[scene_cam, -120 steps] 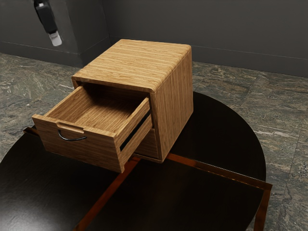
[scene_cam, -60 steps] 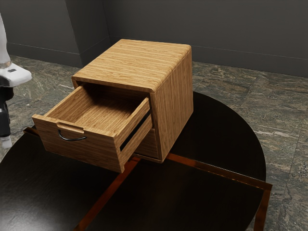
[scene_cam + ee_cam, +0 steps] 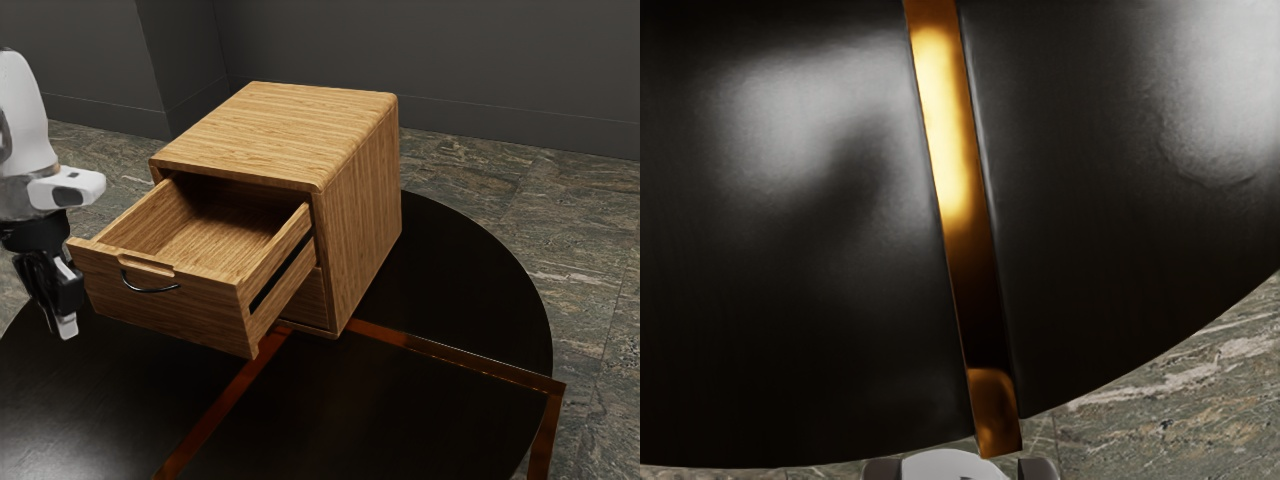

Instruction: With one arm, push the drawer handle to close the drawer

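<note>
One cabinet point(image 3: 270, 125) of pale, striped wood stands upright on one round, dark table point(image 3: 465, 265). It has one upper drawer point(image 3: 185, 308), drawn well out toward the exterior view's lower left, its single compartment exposed from above. One curved metal handle point(image 3: 150, 290) is mounted on the drawer's front, just under one shallow notch in the top edge. Below the drawer, one lower panel point(image 3: 312, 298) of the cabinet is seen in part.

One white arm point(image 3: 28, 135) enters at the exterior view's left and carries one black gripper point(image 3: 67, 326), which hangs tips downward, slightly tilted, beside the end of the drawer's front nearest the exterior view's left edge. The gripper is apart from the handle; contact with the drawer's front cannot be determined. Whether the hand is spread or pressed together cannot be told from these views.

At least two copper-coloured strips point(image 3: 228, 398) cross the tabletop, and one of them turns down over the rim at the exterior view's right. In the wrist view, one strip runs across the table to its curved edge, with veined stone floor point(image 3: 1180, 400) beyond; at the lower border, two dark shapes flank one pale, rounded shape, all cut off. One grey wall corner stands behind, at the exterior view's upper left.
</note>
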Robot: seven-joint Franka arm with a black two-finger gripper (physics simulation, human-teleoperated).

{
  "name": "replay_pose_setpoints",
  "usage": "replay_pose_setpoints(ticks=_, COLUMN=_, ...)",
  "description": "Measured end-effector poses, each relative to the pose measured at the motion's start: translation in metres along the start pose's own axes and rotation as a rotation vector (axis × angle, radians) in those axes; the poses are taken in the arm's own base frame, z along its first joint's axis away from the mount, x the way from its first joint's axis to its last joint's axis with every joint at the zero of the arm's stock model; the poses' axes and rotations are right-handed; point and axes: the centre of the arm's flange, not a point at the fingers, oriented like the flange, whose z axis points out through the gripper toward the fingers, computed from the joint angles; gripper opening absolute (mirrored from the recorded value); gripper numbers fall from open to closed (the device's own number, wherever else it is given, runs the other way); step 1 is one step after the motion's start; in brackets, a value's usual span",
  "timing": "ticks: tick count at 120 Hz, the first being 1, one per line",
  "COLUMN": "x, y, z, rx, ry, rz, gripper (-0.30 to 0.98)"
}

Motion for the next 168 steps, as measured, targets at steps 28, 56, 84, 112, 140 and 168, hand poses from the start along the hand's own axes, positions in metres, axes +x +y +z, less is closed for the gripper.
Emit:
replay_pose_setpoints(ticks=28, x=0.021, y=0.024, z=0.01, rx=-0.016, ry=-0.007, rz=-0.2, gripper=-0.05)
replay_pose_setpoints(ticks=56, x=0.048, y=0.029, z=0.013, rx=-0.023, ry=-0.009, rz=-0.353, gripper=-0.09)
replay_pose_setpoints(ticks=84, x=0.076, y=0.029, z=0.014, rx=-0.014, ry=-0.007, rz=-0.451, gripper=-0.1)
replay_pose_setpoints(ticks=112, x=0.09, y=0.022, z=0.015, rx=0.001, ry=0.049, rz=-0.444, gripper=-0.1)
replay_pose_setpoints(ticks=140, x=0.104, y=0.011, z=0.008, rx=0.032, ry=0.103, rz=-0.375, gripper=-0.09)
replay_pose_setpoints(ticks=168, x=0.127, y=0.008, z=0.009, rx=0.052, ry=0.112, rz=-0.306, gripper=-0.1)
